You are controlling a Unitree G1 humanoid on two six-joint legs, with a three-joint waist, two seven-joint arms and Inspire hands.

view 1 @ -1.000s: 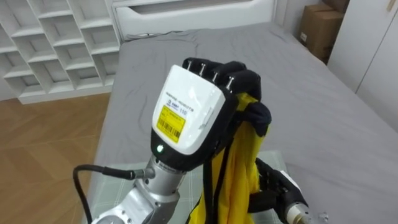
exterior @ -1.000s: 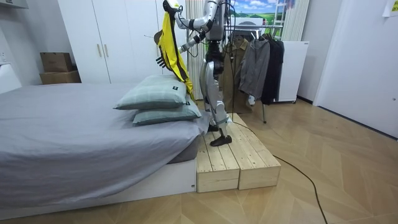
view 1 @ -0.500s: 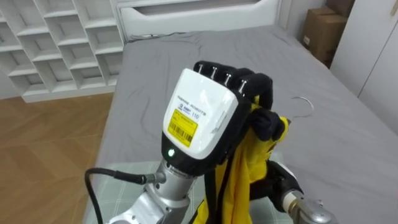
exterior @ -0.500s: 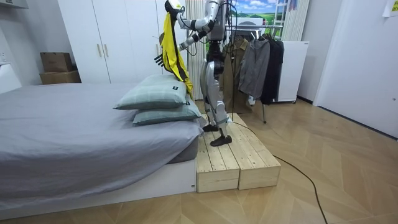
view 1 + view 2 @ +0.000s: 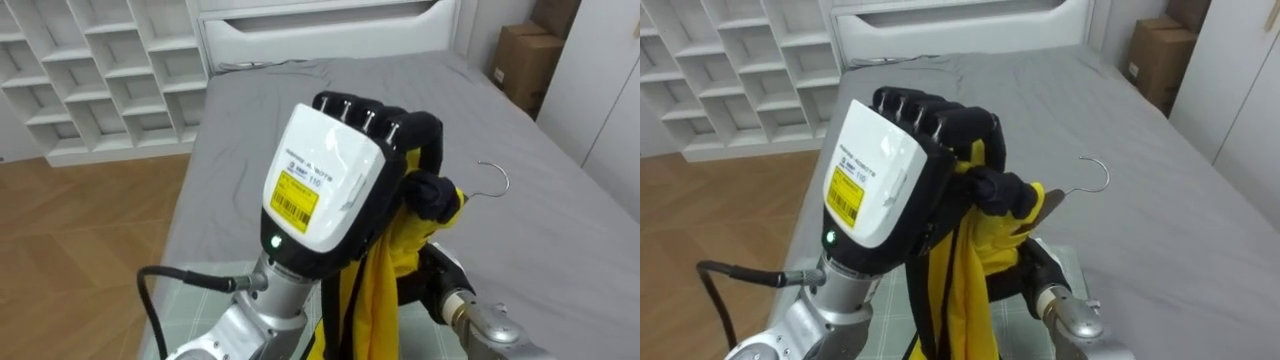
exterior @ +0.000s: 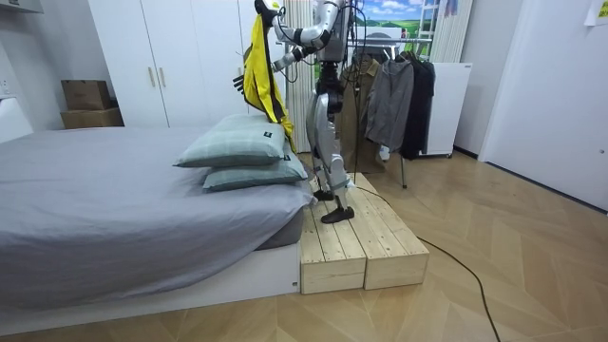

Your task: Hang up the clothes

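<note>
Yellow garment hangs from left robot hand above grey bed.

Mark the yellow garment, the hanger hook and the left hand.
yellow garment (image 5: 378, 300), left eye view, on the hanging fold below the hand.
hanger hook (image 5: 506, 181), left eye view, on the wire's outer curve.
left hand (image 5: 325, 185), left eye view, on the white back cover.

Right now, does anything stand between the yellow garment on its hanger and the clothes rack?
Only the robot itself: its left hand holds the yellow garment towards the grey bed, while the metal clothes rack with dark coats stands behind its body.
</note>
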